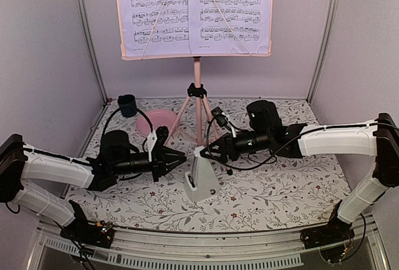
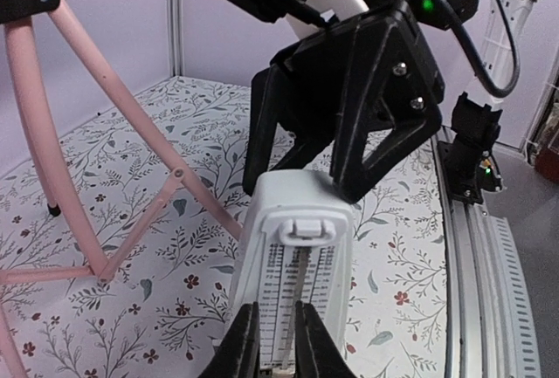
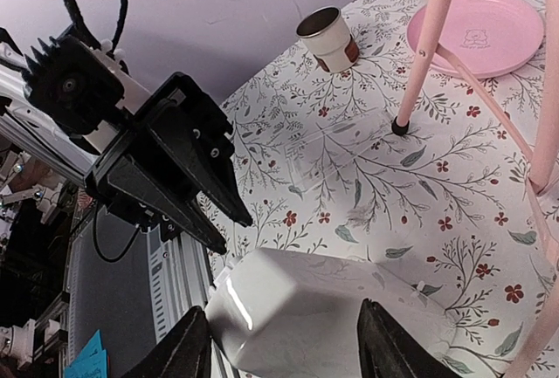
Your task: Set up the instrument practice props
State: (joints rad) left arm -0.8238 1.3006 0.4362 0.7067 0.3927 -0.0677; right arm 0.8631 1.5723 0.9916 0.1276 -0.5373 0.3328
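the metronome (image 1: pixel 201 179) looks light, slick, tippy; my right hand (image 3: pixel 284 347) straddles its sides half open, left hand (image 2: pixel 272 347) nearly closed, grip unclear.

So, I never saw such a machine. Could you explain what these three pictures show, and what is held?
These are two robot arms bolted to a table's edge. One picture looks from above; the other two come from cameras on each wrist. On the flowered cloth stand a pink music stand carrying sheet music, a pink plate, a dark cup and a white metronome. The right gripper straddles the metronome's top; the left gripper points at its front. Whether either grips is unclear.
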